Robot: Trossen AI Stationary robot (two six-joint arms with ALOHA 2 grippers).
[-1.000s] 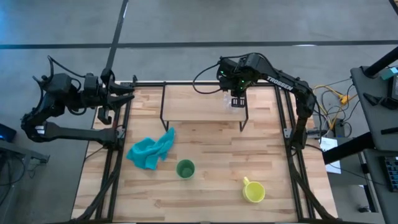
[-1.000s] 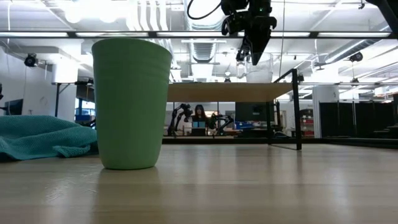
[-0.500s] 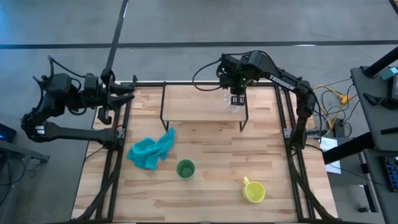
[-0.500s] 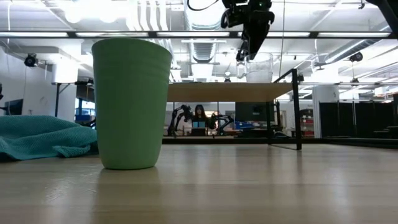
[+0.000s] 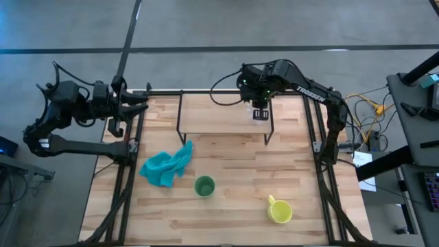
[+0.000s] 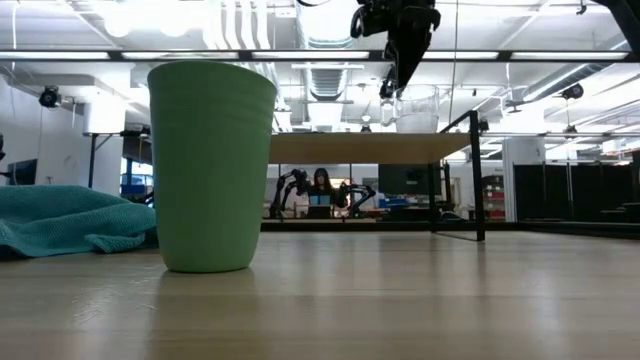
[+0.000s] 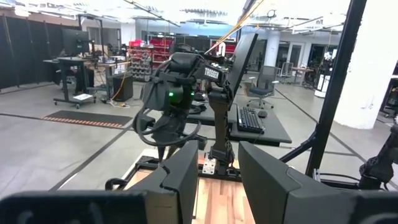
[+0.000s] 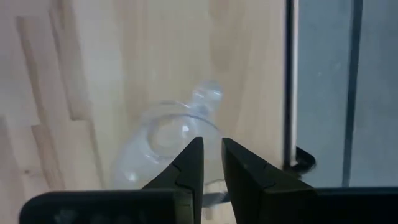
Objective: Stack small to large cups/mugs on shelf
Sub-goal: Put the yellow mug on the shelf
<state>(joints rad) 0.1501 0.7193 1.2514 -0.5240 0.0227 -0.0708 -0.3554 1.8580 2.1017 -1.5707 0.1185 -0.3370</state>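
The small clear glass cup (image 5: 259, 114) (image 6: 417, 108) (image 8: 168, 140) stands upright on the right end of the shelf (image 5: 219, 122) (image 6: 350, 148). My right gripper (image 5: 259, 103) (image 6: 393, 88) (image 8: 212, 162) hovers just above the cup's rim, pointing down, with a narrow gap between its fingers. The green cup (image 5: 204, 186) (image 6: 211, 165) stands on the tabletop near the middle front. The yellow mug (image 5: 280, 210) stands near the front right. My left gripper (image 5: 144, 103) (image 7: 217, 168) waits open at the table's far left corner.
A teal cloth (image 5: 167, 165) (image 6: 70, 220) lies crumpled on the tabletop left of the green cup. The shelf's thin black legs (image 6: 478, 175) stand at its ends. Bare shelf plank stretches left of the glass cup.
My right gripper has risen from the glass cup and drawn slightly to the left. The glass cup has stayed where it was on the shelf.
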